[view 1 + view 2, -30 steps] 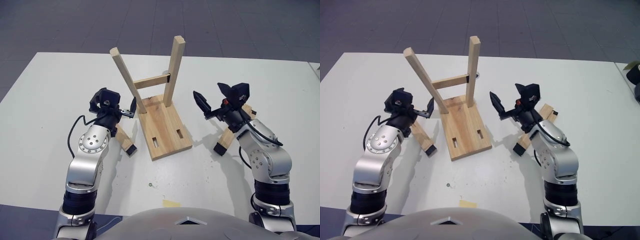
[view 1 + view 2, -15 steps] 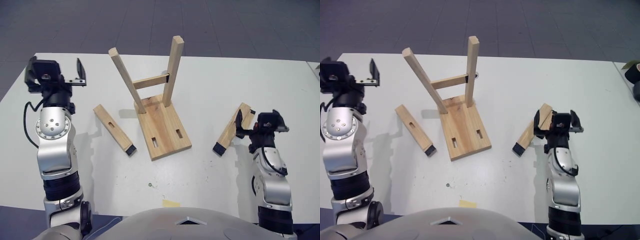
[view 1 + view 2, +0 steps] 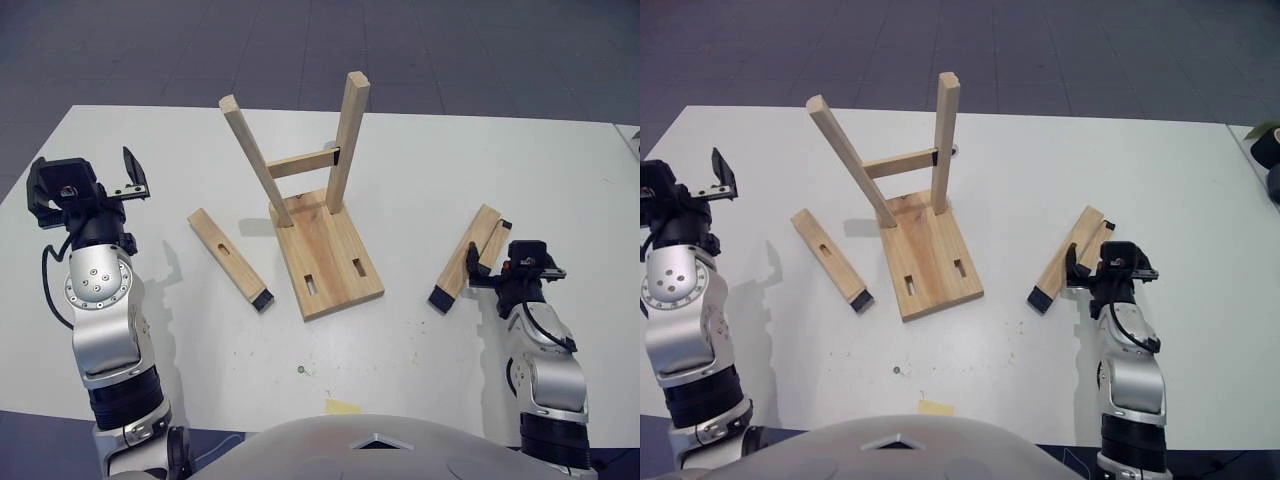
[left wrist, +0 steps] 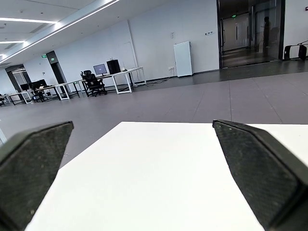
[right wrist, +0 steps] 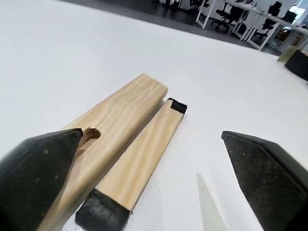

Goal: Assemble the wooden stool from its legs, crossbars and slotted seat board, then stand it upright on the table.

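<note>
- The slotted seat board (image 3: 328, 258) lies flat in the middle of the white surface (image 3: 520, 150), with two rectangular slots open near its close end.
- Two legs rise from the board's far end. The left upright leg (image 3: 254, 160) leans outward and the right upright leg (image 3: 346, 140) stands nearly straight. A crossbar (image 3: 300, 163) joins them partway up.
- A loose leg (image 3: 228, 258) lies flat to the left of the board, apart from it. It has a slot in its upper face and a black cap at its near end.
- A second loose leg (image 3: 458, 265) lies to the right of the board, with a thinner black-tipped bar (image 5: 144, 154) alongside it, touching or nearly so.
- The left hand (image 4: 142, 127) is held over the left edge of the surface, well apart from every part. Its fingers are spread and hold nothing.
- The right hand (image 5: 151, 134) sits low just beside the right-hand pair of pieces. Its fingers are spread wide and grip nothing.
</note>
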`<state>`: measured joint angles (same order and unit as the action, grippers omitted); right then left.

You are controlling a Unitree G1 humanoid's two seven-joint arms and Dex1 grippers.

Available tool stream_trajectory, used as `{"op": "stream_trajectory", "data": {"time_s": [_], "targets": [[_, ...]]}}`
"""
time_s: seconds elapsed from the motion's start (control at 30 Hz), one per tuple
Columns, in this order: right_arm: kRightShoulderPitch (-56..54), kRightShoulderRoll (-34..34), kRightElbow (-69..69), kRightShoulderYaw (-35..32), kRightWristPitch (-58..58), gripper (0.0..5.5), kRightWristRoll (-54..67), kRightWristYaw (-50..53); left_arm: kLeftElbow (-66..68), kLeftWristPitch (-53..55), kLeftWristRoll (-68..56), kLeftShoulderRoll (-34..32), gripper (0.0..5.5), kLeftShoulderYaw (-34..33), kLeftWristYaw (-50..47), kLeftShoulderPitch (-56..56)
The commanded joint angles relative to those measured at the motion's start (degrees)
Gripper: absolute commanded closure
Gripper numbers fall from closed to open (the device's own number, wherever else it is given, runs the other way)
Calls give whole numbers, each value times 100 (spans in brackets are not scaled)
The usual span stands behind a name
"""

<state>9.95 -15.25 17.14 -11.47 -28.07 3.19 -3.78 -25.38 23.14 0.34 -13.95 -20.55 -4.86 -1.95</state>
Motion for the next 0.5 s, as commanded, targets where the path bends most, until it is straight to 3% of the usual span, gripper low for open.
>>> {"op": "stream_trajectory", "data": {"time_s": [0.03,0.23,0.5], "targets": [[-207,-139,-163,248,-671,10,-68,-159,-21,-11,72,133,11,93,-98,10],[-602,-62,-132,551,-701,10,84,-426,64,-29,84,213,11,217,-131,-24],[-543,108,-147,-85,139,10,148,-99,74,-137,77,350,11,346,-168,20]]}}
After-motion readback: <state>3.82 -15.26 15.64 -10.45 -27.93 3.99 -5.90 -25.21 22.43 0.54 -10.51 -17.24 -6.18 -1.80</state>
